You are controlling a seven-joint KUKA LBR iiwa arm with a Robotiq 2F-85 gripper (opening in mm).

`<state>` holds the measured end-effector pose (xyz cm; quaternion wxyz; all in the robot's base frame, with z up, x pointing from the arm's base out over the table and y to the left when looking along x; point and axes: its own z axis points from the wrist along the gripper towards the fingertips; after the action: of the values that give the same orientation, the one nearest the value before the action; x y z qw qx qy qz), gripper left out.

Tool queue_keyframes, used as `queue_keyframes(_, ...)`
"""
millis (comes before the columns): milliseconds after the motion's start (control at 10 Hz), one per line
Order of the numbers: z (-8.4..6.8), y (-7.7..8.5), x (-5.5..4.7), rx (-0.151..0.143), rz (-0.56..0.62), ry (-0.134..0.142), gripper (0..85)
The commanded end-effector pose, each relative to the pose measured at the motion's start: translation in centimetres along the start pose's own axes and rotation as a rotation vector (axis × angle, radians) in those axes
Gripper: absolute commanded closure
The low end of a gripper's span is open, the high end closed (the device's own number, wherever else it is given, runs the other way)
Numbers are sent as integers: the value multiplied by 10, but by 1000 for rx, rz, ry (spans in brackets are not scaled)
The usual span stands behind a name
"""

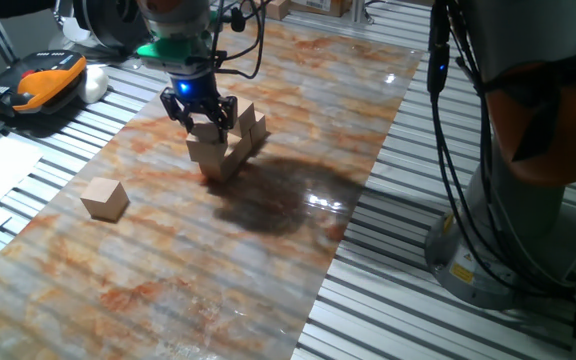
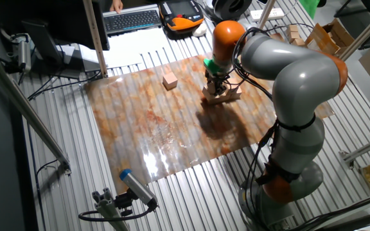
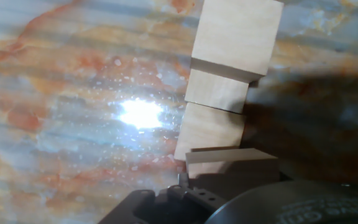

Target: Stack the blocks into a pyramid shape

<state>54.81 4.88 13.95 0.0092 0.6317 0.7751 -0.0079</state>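
My gripper [image 1: 206, 112] hangs over the near end of a pile of tan blocks [image 1: 230, 150] in the middle of the marbled mat, shut on one block [image 1: 205, 125] that sits just above the pile's front cube. Behind it another cube [image 1: 245, 112] sits higher than the row. In the hand view the held block [image 3: 232, 163] lies close under the camera, with the row of blocks [image 3: 215, 92] running away from it and a larger, nearer-looking cube [image 3: 236, 34] at the far end. A lone block [image 1: 104, 198] rests apart at the mat's left side and also shows in the other fixed view [image 2: 169, 81].
The marbled mat [image 1: 268, 250] lies on a slatted metal table. An orange and black pendant [image 1: 43, 85] and papers lie beyond the mat's left edge. The arm's grey base [image 2: 288, 167] and its cables stand at the right. A keyboard [image 2: 132, 19] lies at the back.
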Motion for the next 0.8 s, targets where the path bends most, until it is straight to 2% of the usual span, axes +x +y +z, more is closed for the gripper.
queue_keyframes(0,0,0,0,-3,-5,2,850)
queue_keyframes(300,0,-3,-1,12,38,-6,850)
queue_keyframes(500,1,-3,-1,38,51,-28,850)
queue_keyframes(700,1,-4,-1,33,50,-23,850)
